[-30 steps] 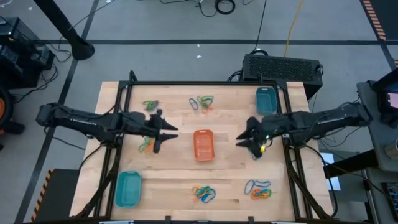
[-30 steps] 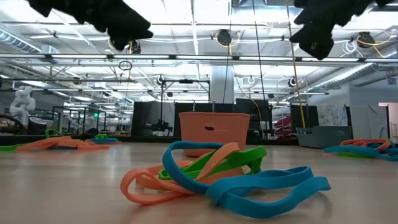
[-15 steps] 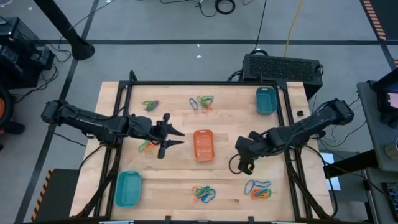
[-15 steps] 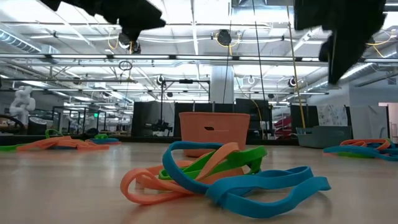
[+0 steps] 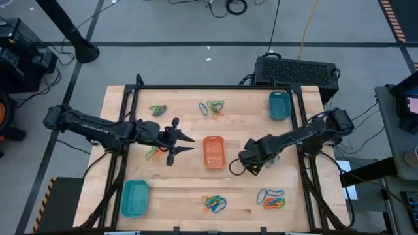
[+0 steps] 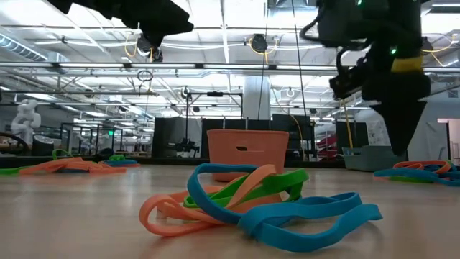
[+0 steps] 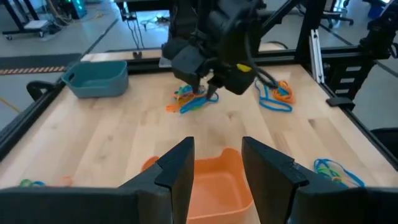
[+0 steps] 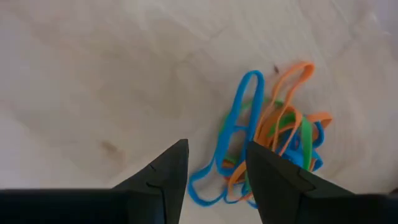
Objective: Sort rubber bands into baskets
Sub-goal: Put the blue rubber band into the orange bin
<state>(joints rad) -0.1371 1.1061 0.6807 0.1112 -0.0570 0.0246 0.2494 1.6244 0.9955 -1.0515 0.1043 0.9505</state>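
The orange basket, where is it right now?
In the high view, the orange basket sits mid-table, between the left gripper and the right gripper.

A large robotics lab: a wooden bench (image 5: 189, 189) in a black frame on grey concrete floor (image 5: 196, 26) (cables trailing), ceiling strip lights (image 6: 237, 18) over distant equipment racks.

Both arms are dark, near-black, built of slim jointed segments that run in from the table's sides. The left arm (image 5: 98, 129) ends in a left gripper (image 5: 184, 143) with two tapering dark fingers (image 7: 177, 171), flat-faced and wedge-shaped. The right arm (image 5: 300, 134) has a bulkier wrist housing with a yellow patch (image 6: 406, 63), a small green light and looping black cables; its right gripper (image 8: 214, 165) carries matching dark angular fingers (image 8: 165, 171).
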